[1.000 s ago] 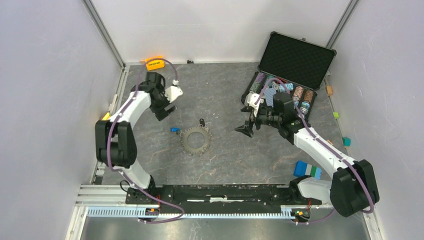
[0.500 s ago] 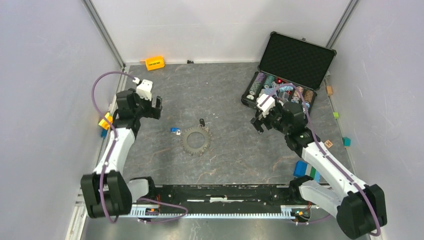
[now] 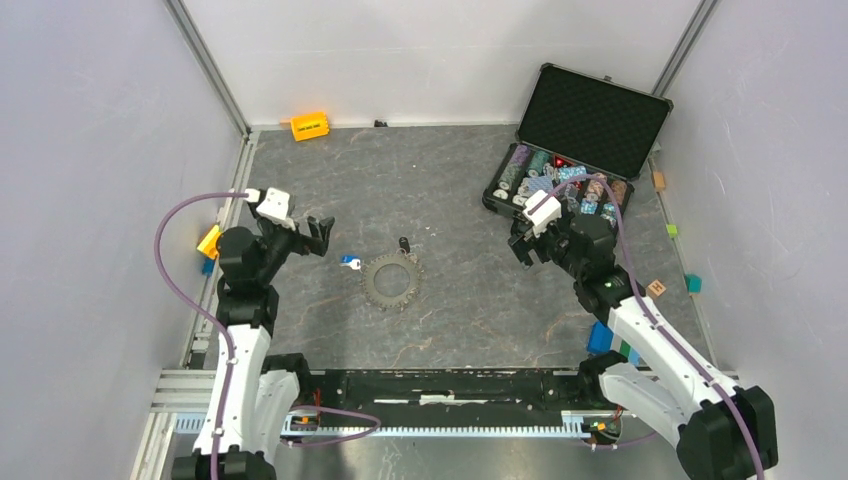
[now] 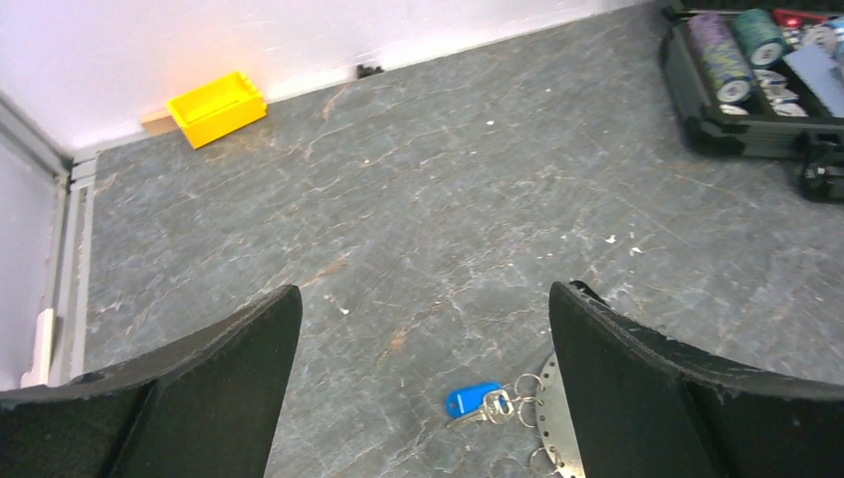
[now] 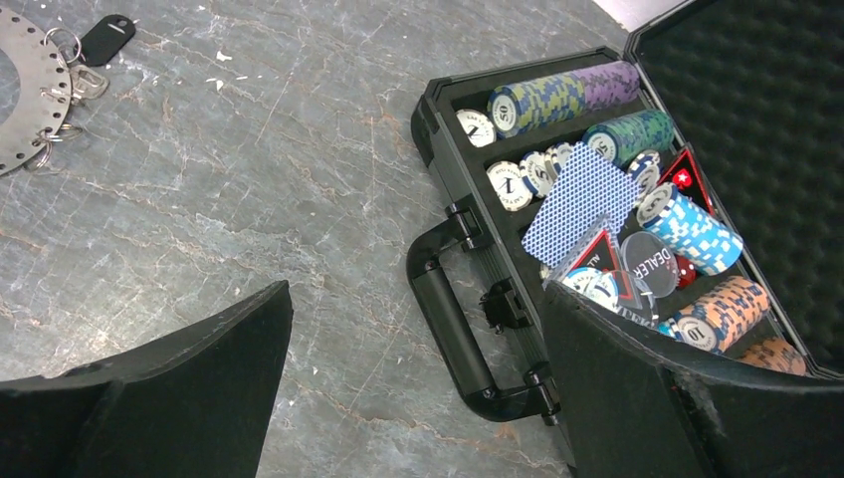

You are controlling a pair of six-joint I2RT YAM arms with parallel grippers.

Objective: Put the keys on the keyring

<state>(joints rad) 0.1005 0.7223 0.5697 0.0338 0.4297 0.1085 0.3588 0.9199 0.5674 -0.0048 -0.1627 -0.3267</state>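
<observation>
The keyring [image 3: 391, 281], a flat grey toothed hoop, lies on the table's middle. A blue-headed key [image 3: 350, 262] lies at its left edge, and a black-headed key [image 3: 403, 243] lies at its far edge. In the left wrist view the blue key [image 4: 472, 399] sits by small loops at the keyring's rim [image 4: 550, 423]. My left gripper [image 3: 320, 232] hovers open to the left of the keys, nothing between its fingers. My right gripper [image 3: 520, 248] is open and empty, well to the right of the keyring [image 5: 25, 100] and the black key [image 5: 106, 38].
An open black case [image 3: 590, 120] of poker chips stands at the back right, its handle [image 5: 453, 324] just ahead of my right gripper. A yellow box [image 3: 310, 126] sits at the back wall. Small coloured blocks [image 3: 614, 340] lie on the right and a yellow one [image 3: 209, 241] on the left.
The left arm rose higher above the table and now points at the keys. The right arm drew back to the right, away from the keyring. Both grippers stayed open.
</observation>
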